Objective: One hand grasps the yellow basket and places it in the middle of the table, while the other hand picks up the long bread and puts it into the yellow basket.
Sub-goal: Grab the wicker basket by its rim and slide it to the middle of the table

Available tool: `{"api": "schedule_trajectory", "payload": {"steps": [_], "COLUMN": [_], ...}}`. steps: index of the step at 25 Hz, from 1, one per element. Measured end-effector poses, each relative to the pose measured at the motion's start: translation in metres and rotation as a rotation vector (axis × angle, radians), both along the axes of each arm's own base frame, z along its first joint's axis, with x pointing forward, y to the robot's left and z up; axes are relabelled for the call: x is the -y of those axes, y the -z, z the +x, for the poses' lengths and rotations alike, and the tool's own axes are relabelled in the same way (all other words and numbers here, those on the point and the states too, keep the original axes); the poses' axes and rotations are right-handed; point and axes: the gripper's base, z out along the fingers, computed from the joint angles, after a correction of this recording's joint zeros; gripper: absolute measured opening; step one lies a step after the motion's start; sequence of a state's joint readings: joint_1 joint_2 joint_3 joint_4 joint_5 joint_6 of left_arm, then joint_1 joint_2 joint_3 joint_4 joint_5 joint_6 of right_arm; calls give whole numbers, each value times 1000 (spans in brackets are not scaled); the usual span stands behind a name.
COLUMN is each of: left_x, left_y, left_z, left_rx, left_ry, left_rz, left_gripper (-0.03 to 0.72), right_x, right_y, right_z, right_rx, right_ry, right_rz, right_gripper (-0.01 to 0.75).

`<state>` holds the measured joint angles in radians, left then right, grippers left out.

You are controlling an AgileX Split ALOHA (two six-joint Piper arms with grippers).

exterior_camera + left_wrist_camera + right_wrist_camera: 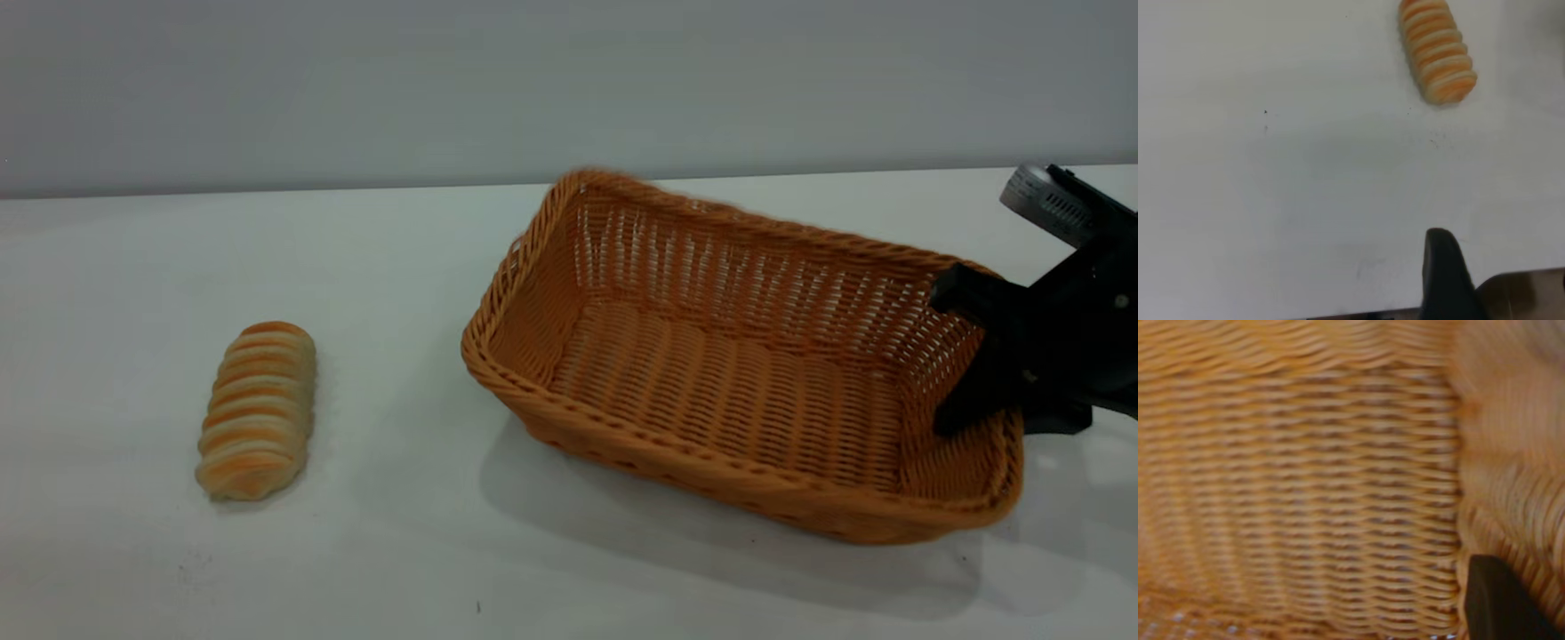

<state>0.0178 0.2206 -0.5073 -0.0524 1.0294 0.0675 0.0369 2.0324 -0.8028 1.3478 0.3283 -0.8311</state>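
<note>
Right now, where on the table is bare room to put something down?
The white tabletop is bare between the striped oblong bread and the orange woven wicker basket, and along the near edge. The right end is crowded: the black right hand grips the basket wall.

My basket [711, 391] at centre-right of the frame is orange-tan wicker, tightly woven with pale gaps showing through its sides. The bread [258, 409] at lower left is striped golden-orange and cream in crosswise bands. My right gripper [956, 364] is black, its wrist silver-grey. The table [356, 551] is white with tiny dark specks.
</note>
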Motion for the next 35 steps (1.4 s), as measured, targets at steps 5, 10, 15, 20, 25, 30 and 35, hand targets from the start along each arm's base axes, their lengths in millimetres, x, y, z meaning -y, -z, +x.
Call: {"api": "schedule_trajectory", "payload": {"steps": [5,10,15,20,25,30,35], "left_x": [0,0,0,0,0,0,0], "left_y": [0,0,0,0,0,0,0], "left_z": [0,0,0,0,0,0,0], "left_rx": [0,0,-1,-1,-1,-3,-5], "left_ry": [0,0,0,0,0,0,-2], "left_rz": [0,0,0,0,0,0,-2], "left_gripper": [468,468,468,468,468,468,468], "right_x": [-7,-38,-80,-100,-94,-63,-14], "right_y": [-13,-28,-32,-25,-27,-41,-90], "right_z": [17,32,43,50,54,60,59], "right_rx": [47,71,53,32,28,9,77], "right_ry": [-105,-221,-334,-369,-336,-289,-293], "right_rz": [24,2,16,34,47,97,140], "right_gripper": [90,90,90,131,331,464,477]}}
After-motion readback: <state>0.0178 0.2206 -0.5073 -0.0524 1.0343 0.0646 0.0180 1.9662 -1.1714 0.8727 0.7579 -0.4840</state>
